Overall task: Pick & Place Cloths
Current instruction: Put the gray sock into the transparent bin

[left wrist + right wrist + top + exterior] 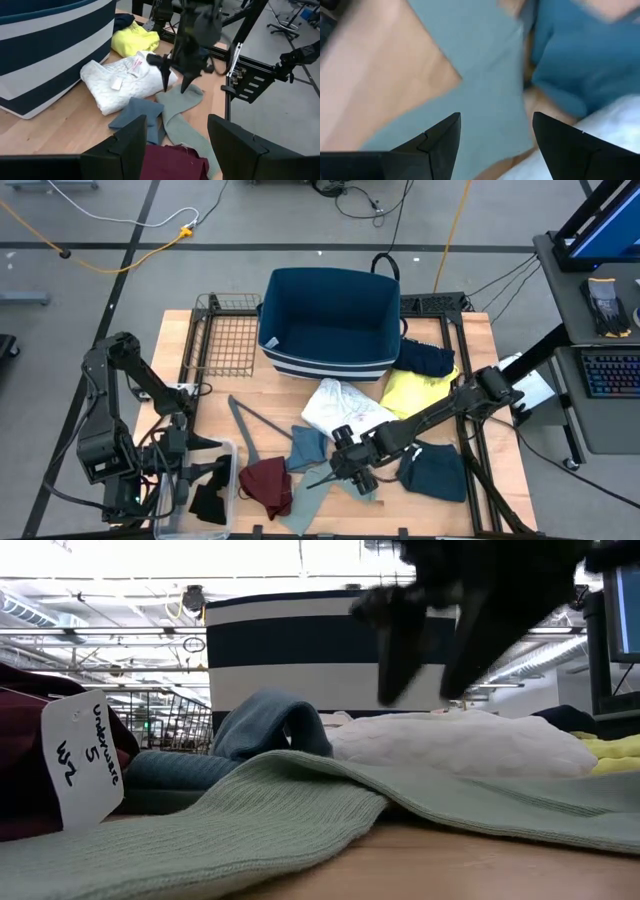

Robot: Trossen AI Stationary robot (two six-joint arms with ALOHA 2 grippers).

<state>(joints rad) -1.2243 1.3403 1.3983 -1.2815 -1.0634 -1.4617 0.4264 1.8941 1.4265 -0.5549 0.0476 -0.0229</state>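
The right hand [352,463] hangs with fingers spread and empty just above the grey-green cloth [352,483]. At its 9 o'clock lies the blue cloth [306,448], at 12 the white cloth [340,406], at 3 the dark teal cloth [438,472]. The left hand [200,476] waits released at the bench's [470,370] 8 o'clock corner, beside the maroon cloth [265,483].

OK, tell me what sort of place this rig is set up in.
Probably a robotics lab or workshop in a big industrial hall. Cables trail across the bare floor, a keyboard sits at a workstation beside the wooden table, and the low view shows a high ceiling with strip lighting.
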